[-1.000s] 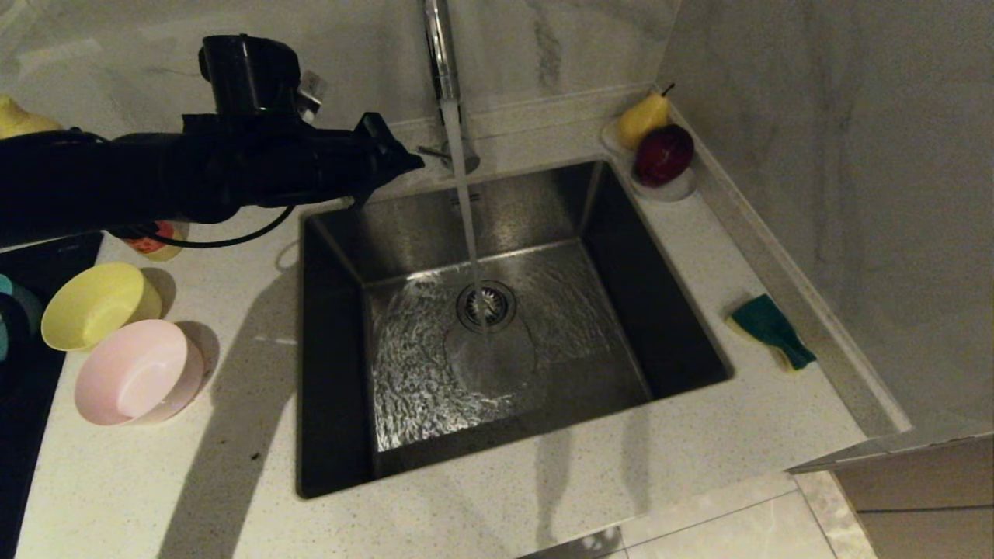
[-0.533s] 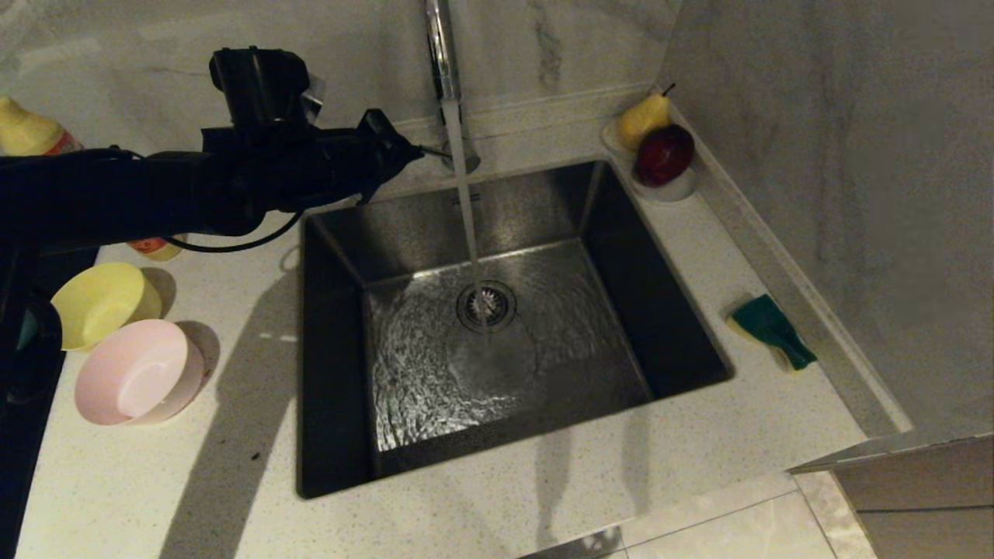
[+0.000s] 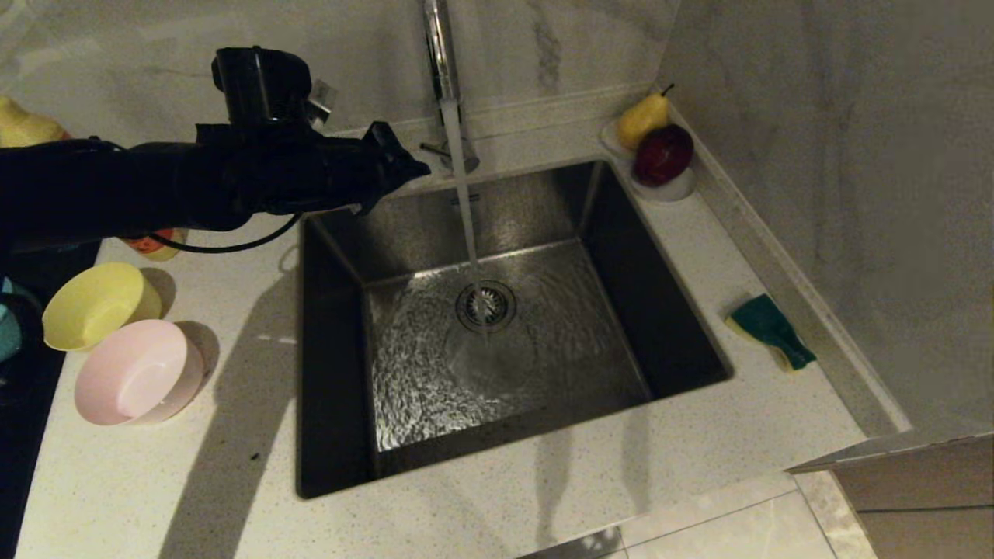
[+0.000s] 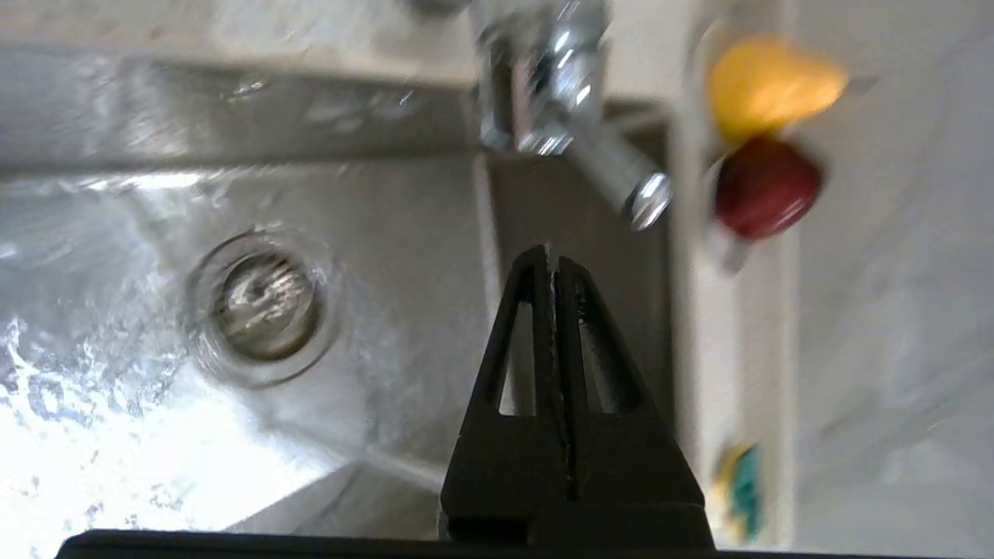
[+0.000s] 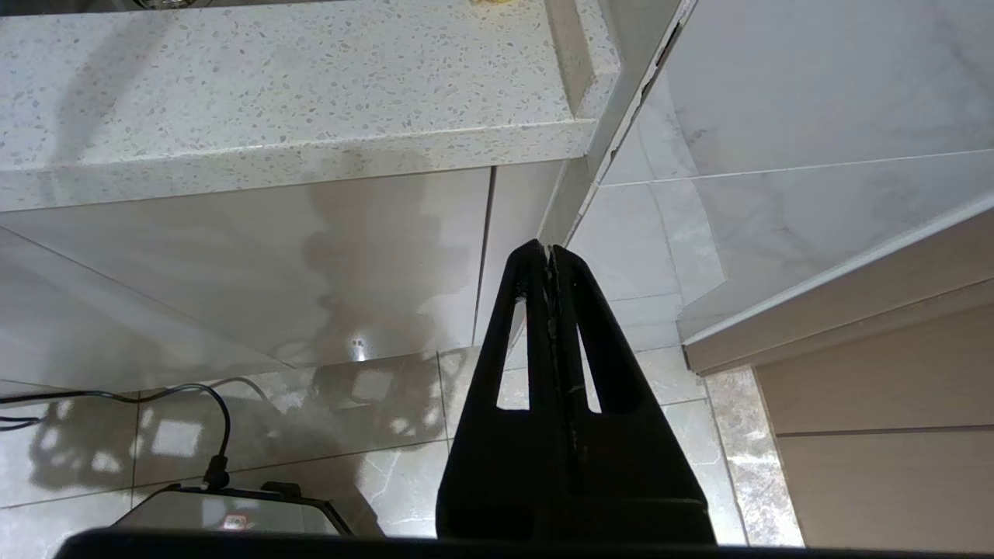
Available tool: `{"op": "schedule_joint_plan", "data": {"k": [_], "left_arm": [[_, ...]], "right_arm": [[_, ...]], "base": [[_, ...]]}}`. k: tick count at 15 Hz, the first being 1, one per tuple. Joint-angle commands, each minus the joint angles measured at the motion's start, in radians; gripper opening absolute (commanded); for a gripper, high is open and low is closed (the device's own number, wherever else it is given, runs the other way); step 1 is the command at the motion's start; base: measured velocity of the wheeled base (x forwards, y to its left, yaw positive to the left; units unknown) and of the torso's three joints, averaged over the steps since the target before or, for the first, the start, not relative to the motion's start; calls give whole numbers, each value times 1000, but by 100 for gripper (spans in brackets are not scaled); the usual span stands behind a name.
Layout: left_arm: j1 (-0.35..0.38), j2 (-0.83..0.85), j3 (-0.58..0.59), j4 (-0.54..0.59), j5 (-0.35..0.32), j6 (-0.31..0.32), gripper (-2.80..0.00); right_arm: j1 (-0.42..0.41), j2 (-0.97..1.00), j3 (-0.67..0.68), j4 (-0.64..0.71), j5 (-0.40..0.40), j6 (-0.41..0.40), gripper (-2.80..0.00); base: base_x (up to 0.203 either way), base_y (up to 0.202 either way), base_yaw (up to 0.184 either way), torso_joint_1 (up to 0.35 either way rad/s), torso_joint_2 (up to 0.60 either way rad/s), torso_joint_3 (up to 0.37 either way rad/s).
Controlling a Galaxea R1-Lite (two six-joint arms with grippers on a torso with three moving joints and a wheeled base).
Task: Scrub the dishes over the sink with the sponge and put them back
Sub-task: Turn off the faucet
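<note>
Two bowls in full view: the pale yellow bowl (image 3: 97,303) and the pale pink bowl (image 3: 136,373) sit touching each other on the bench (image 3: 194,481), to the left of the sink (image 3: 660,310), both upright and open-side up.
Blue bowl: only a teal sliver (image 3: 8,334) shows at the left edge of the head view, beside the yellow one; it cannot be told for sure what it is.
Sponge: the sponge (image 3: 770,330) lies green face up on the bench to the right of the sink, close to the raised wall ledge, well apart from the bowls.
Sink: its floor is wet and rippling around the drain strainer (image 3: 486,304); a stream of water (image 3: 464,202) runs from the tap (image 3: 439,46) down onto the strainer.
Left end effector: the left end effector (image 3: 415,164) is held level above the sink's rear left corner, its tip just beside the tap's base and near the stream; fingers pressed together, holding nothing.
Right end effector: the right end effector (image 5: 548,252) hangs out past the bench's front edge, pointing at the tiled floor (image 5: 373,435); fingers closed together and empty.
Fruit: a yellow pear (image 3: 643,118) and a dark red apple (image 3: 662,154) rest on a small white dish (image 3: 675,189) at the sink's rear right corner.
Bottle: a yellow bottle (image 3: 23,124) stands behind the left arm, mostly hidden.
</note>
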Motion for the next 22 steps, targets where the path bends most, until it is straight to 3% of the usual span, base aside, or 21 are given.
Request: {"op": "schedule_joint_plan", "data": {"k": [1,4,7,22], "left_arm": [[0,-32,16,42,-2,26,-280],[0,-58,11,36,-26,10,-280],[-1,-49,-10,8,-58,-52,-280],[-7,16,-17,-56,-48,-88,-280]], "right_arm": [[0,0,0,0,0,-1,-280],[0,0,0,0,0,-1,-280],[0,0,0,0,0,-1,-280],[0,0,0,0,0,-1,-280]], "base": [[0,0,0,0,0,0],[0,0,0,0,0,0],[0,0,0,0,0,0],[0,0,0,0,0,0]]}}
